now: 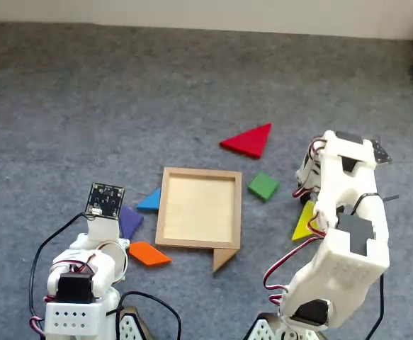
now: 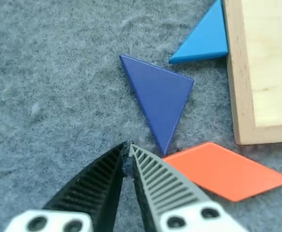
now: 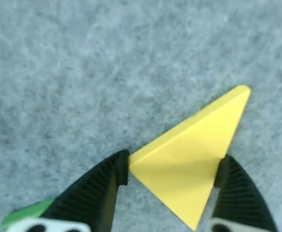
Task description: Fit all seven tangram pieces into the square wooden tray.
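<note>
The left gripper [image 2: 128, 151] hangs pinched shut and empty just off the dark blue triangle's [image 2: 160, 99] tip, at eight o'clock of the tray [image 1: 162, 212]. Lowered like that, it would likely shove the piece into the orange parallelogram [image 2: 225, 171] beside it. The tray holds nothing yet. At four o'clock of it, the right gripper [image 3: 172, 169] is closing on the yellow triangle [image 3: 189, 159] at one corner and a slanted edge — a hold that could let the piece pivot or squirt out when lifted.

grey carpet-like surface [image 1: 86, 106] spreads under everything; a pale strip [image 1: 192, 14] runs along its far edge
</note>
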Tool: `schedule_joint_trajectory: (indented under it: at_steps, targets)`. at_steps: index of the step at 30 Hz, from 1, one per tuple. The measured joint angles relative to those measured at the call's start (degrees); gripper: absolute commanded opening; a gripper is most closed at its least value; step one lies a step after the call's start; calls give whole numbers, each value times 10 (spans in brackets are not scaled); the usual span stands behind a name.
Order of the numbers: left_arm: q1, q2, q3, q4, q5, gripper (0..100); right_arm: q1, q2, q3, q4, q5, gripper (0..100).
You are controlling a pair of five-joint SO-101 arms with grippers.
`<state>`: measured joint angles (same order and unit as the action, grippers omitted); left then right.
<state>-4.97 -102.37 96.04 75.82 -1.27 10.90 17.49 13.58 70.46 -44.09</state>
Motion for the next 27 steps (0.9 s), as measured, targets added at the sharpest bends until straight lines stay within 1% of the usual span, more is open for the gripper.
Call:
schedule_joint_trajectory:
  at_steps: [5, 9, 12, 15, 22, 25, 27]
  targets:
    - [0, 0, 0, 0, 0, 5, 0, 0, 0, 7, 6, 214]
    - [0, 0, 0, 0, 0, 5, -7, -1, -8, 44, 30, 211]
    - [0, 0, 0, 0, 0, 5, -31, -18, -26, 78, 49, 211]
    - [0, 0, 0, 0, 0, 5, -55, -69, -34, 98, 58, 211]
    - [0, 0, 0, 0, 0, 5, -120, -180, -34, 105, 127, 211]
    - [0, 0, 0, 0, 0, 5, -162, -199, -34, 111, 160, 211]
    - [0, 0, 0, 0, 0, 5, -173, -200, -34, 111, 174, 213]
